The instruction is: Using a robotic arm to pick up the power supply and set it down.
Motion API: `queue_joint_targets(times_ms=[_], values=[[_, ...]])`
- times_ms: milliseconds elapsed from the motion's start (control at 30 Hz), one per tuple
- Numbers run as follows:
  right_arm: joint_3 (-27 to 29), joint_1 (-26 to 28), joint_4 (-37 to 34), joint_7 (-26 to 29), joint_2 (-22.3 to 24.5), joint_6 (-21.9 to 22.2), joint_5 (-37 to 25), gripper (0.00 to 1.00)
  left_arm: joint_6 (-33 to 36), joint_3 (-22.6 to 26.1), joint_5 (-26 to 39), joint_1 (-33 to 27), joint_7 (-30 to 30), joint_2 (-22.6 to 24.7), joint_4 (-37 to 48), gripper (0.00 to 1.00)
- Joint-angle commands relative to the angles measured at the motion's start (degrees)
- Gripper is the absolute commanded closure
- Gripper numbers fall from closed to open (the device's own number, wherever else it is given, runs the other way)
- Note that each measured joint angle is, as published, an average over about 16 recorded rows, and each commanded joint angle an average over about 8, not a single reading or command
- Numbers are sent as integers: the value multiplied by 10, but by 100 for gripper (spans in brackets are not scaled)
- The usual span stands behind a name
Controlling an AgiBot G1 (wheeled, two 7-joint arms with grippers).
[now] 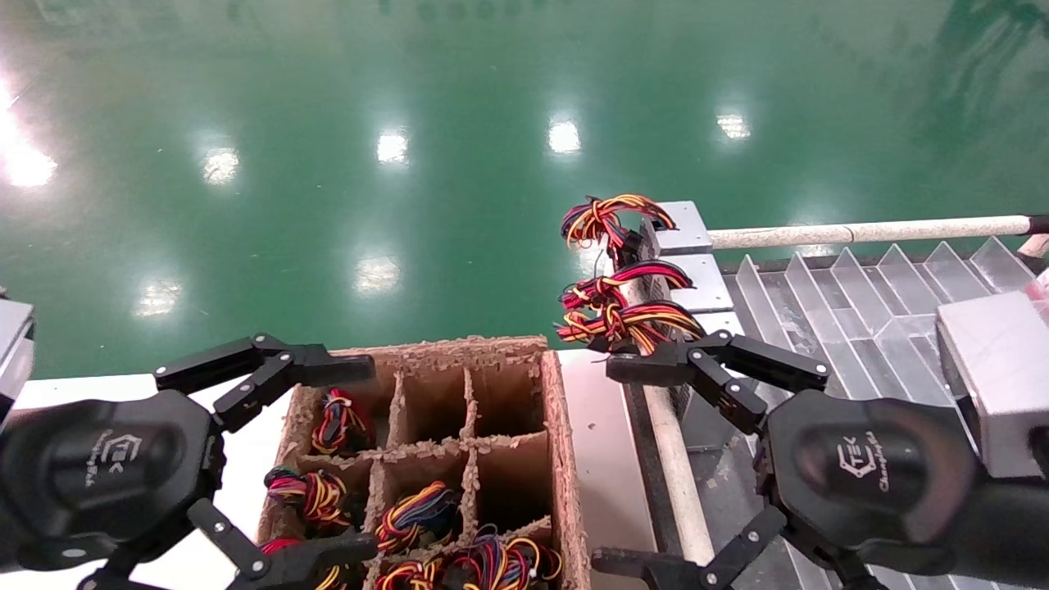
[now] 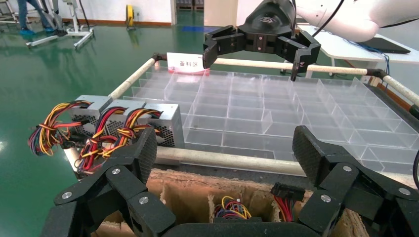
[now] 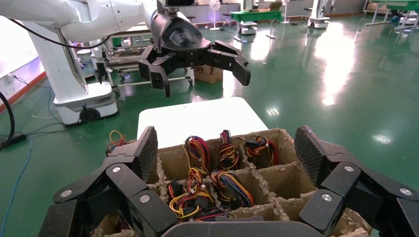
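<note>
Hovering with its fingers spread wide and holding nothing, the right gripper [image 1: 610, 463] hangs over the gap between the cardboard crate [image 1: 565, 459] and the clear divider tray [image 1: 828, 299]; the left gripper [image 1: 356, 459] — also splayed apart — sits above the crate's near-left cells; the power supply [image 1: 684, 299] stands at the tray's edge, nearest of three, wire bundle [image 1: 627, 321] just beyond the right gripper's upper finger.

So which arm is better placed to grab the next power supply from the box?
Probably the left: the left gripper hangs open over the cardboard box of wire bundles, while the right gripper sits open beside it, nearer the clear tray.
</note>
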Motion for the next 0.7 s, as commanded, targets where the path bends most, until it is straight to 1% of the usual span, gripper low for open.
queue_joint_targets(times_ms=[33,700], values=[[0,0,0,0,0,0,0,0,0,0,0,0,0,0,0,0],[-1,1,-1,-1,0,1,-1,0,0,0,0,0,0,0,0,0]])
